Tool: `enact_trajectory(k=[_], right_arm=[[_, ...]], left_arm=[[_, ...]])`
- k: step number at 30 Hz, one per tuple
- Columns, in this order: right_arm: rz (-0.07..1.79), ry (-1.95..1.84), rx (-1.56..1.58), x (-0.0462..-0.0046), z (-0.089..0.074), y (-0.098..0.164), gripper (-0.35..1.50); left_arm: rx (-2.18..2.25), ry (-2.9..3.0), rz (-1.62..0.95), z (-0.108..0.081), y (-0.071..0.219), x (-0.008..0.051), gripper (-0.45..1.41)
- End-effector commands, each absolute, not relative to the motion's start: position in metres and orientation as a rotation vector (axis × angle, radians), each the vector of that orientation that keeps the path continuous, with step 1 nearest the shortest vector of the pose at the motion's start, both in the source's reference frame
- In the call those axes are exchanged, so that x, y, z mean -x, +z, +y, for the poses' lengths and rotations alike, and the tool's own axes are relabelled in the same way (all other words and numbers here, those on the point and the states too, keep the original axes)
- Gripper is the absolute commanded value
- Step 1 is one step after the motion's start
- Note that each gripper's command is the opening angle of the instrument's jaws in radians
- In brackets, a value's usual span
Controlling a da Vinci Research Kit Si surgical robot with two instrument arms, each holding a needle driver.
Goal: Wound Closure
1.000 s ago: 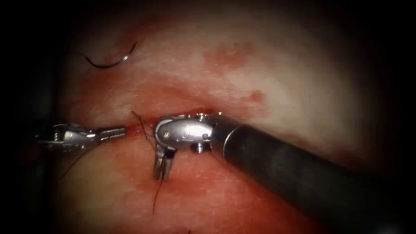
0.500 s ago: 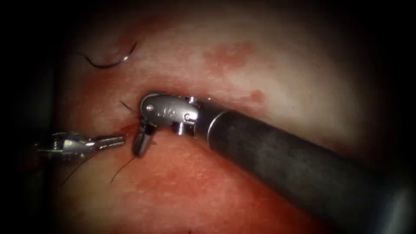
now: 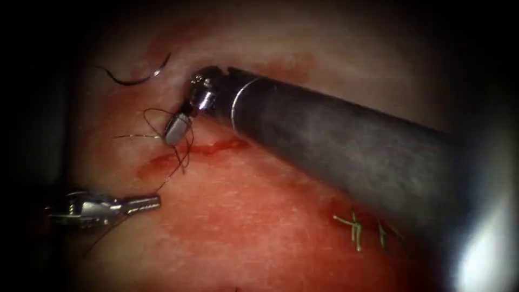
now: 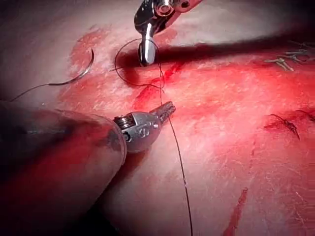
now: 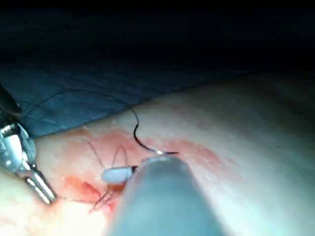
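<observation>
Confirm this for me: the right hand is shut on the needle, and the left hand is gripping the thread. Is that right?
Not quite. The right hand is shut on the thread, not the needle. The needle lies free on the tissue, left of that hand, as the endoscope view shows. The left hand does appear to grip the thread.

From my console the needle (image 3: 138, 75) lies loose on the tissue (image 3: 259, 238), up and to the left, well apart from both tools and held by neither. My right tool (image 3: 177, 128) comes in from the right and sits just above the left end of the cut (image 3: 208, 148), its jaws closed on the thread (image 3: 181, 154), which loops around them and trails down toward my left tool (image 3: 143, 204). That tool lies lower left, below the cut, closed on the thread, while finished stitches (image 3: 357, 230) sit on the cut far to the right.
</observation>
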State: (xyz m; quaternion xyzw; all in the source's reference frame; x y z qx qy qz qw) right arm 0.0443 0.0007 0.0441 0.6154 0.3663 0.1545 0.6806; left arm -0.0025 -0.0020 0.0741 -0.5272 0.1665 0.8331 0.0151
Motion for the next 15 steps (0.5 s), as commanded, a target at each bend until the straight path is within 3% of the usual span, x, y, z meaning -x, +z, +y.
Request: enact_trajectory(k=[1, 15], right_arm=[[0.787, 0.388, -1.358, -0.0449, 0.0019, 0.0453, -0.35], [0.732, 0.469, -1.251, -0.0450, 0.0010, 0.0464, -0.35]], left_arm=[[1.648, 2.592, 0.517, -0.0025, 0.0742, 0.0032, -0.45], [1.695, 2.599, 0.497, -0.0090, 0.0681, 0.0055, -0.45]])
